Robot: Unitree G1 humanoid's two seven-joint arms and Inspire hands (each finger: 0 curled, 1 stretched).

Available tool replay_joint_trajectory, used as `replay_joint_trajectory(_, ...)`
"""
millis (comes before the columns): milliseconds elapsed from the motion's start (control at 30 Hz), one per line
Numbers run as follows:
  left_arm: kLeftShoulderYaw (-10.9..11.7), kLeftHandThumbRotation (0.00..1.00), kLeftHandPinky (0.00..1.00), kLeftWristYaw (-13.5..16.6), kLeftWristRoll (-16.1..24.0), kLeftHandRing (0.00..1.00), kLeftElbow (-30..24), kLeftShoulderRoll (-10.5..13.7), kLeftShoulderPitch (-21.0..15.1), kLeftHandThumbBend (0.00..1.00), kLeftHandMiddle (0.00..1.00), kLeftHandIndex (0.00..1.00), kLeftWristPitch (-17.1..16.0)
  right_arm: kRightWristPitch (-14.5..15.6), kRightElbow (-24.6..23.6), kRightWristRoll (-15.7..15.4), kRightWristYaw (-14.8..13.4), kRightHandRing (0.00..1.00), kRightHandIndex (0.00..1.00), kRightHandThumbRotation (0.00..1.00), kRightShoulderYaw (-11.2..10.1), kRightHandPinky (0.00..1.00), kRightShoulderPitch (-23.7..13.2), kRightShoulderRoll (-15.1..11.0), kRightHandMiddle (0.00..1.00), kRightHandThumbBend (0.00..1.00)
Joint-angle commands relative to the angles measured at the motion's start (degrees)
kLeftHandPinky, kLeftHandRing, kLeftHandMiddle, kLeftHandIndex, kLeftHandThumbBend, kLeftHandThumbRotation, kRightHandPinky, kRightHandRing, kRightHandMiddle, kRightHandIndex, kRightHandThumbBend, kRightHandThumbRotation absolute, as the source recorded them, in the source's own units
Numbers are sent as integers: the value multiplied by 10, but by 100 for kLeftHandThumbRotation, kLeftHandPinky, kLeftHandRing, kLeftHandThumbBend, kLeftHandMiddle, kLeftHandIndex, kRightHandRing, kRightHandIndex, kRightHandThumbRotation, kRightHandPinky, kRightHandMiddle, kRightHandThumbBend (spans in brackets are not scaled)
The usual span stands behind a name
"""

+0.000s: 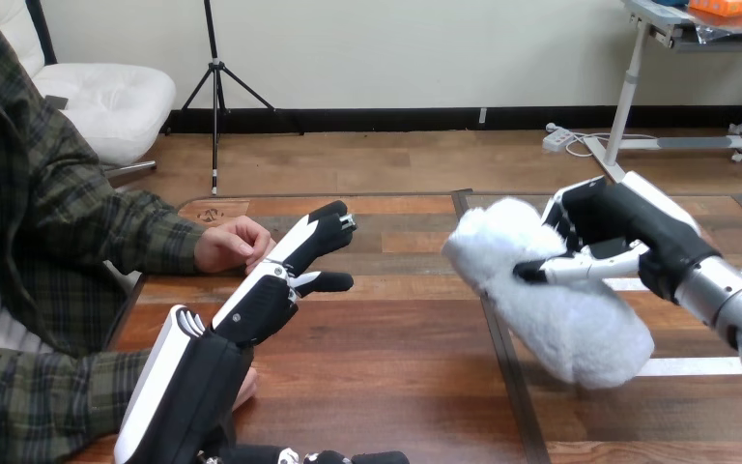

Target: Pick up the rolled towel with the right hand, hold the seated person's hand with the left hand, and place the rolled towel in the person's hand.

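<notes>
The rolled towel [570,319], white and fluffy, is held clear of the table [396,367] at the right side of the head view, tilted so that its upper end points toward the view's middle. It is gripped by the right hand [628,232], whose fingers [580,268] are curled round its upper part, one of them laid across the front of the roll. The left hand [271,295] is stretched forward over the table at the left, its fingers [314,232] straight and spread apart, the thumb set out to the side. These fingers are placed just beside the person's hand [232,244], which is loosely closed and rested near the table's left edge; whether the two are touching cannot be told, and nothing is seen curled round the person's hand. A second hand of the person [247,387] is partly hidden behind the left forearm [179,387]. The towel and the person's hand are kept well apart, with the left hand between them
</notes>
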Motion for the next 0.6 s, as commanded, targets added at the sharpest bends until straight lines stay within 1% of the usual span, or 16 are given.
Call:
replay_joint_trajectory(0, 0, 18, 77, -1, -7, 90, -2, 2, -27, 100, 93, 88, 1, -17, -44, 44, 29, 20, 28, 0, -41, 15, -22, 6, 26, 73)
replay_joint_trajectory(167, 6, 19, 77, 1, 0, 90, 3, 3, -26, 100, 93, 88, -4, -7, -51, 78, 63, 19, 28, 0, -63, 13, -22, 13, 25, 72)
replay_joint_trajectory(400, 6, 20, 77, -1, -1, 89, -1, 6, -21, 100, 93, 88, 3, 5, -66, 108, 90, 18, 28, 0, -81, 12, -21, 17, 24, 72)
replay_joint_trajectory(500, 9, 21, 76, 0, 4, 89, -5, 7, -18, 100, 93, 88, 7, 21, -75, 134, 117, 17, 28, 0, -96, 12, -20, 22, 23, 72)
replay_joint_trajectory(567, 11, 21, 76, 0, 4, 89, -6, 8, -17, 100, 93, 88, 8, 30, -81, 146, 128, 16, 27, 0, -102, 11, -20, 25, 23, 71)
